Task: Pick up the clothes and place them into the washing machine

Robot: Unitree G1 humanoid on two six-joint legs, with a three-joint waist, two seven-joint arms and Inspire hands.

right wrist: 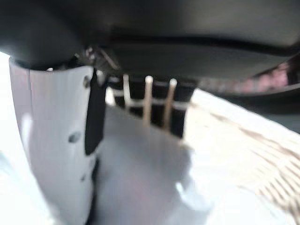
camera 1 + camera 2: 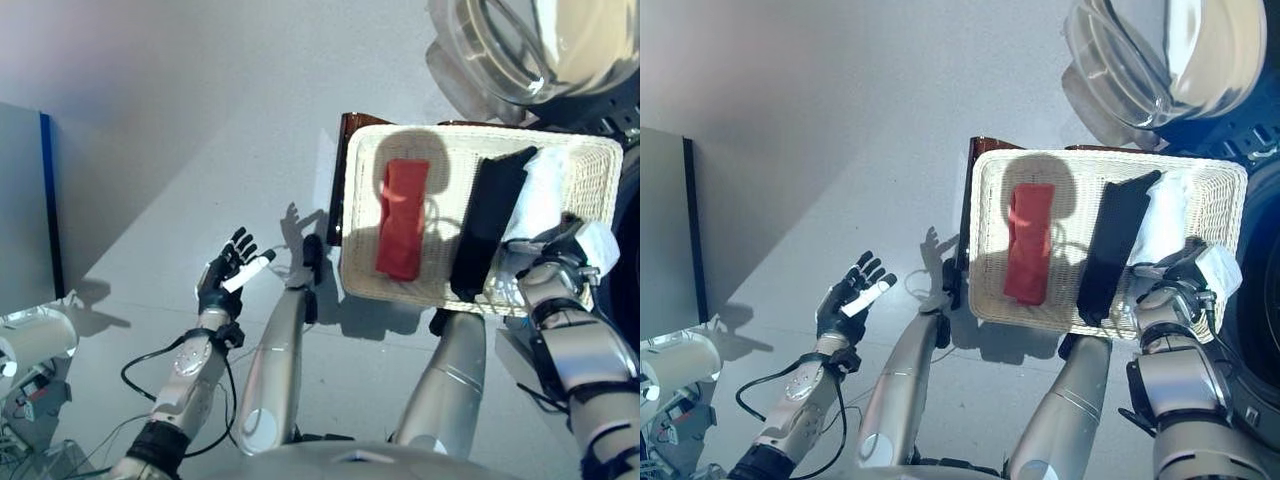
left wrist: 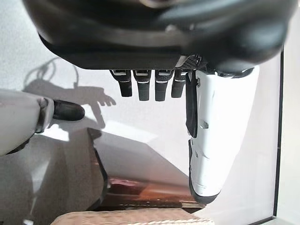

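Below me, a wicker basket (image 2: 590, 180) stands on grey floor (image 2: 200, 130).

Below me, a smooth pale grey floor (image 2: 180, 120) fills most of the frame, brightly lit from the lower left so that hard-edged shadows fall toward the upper right across it. At the left edge stands a grey panel (image 2: 20, 210) with a dark blue border along its right side, throwing a long wedge of shadow toward the upper right. In the lower left corner sits a white cylindrical object (image 2: 35, 345) amid loose wires. Right of centre, a dark reddish-brown stand (image 2: 338, 190) shows by its left edge. In the upper right corner a round glass door (image 2: 510, 50) hangs open against dark machinery.
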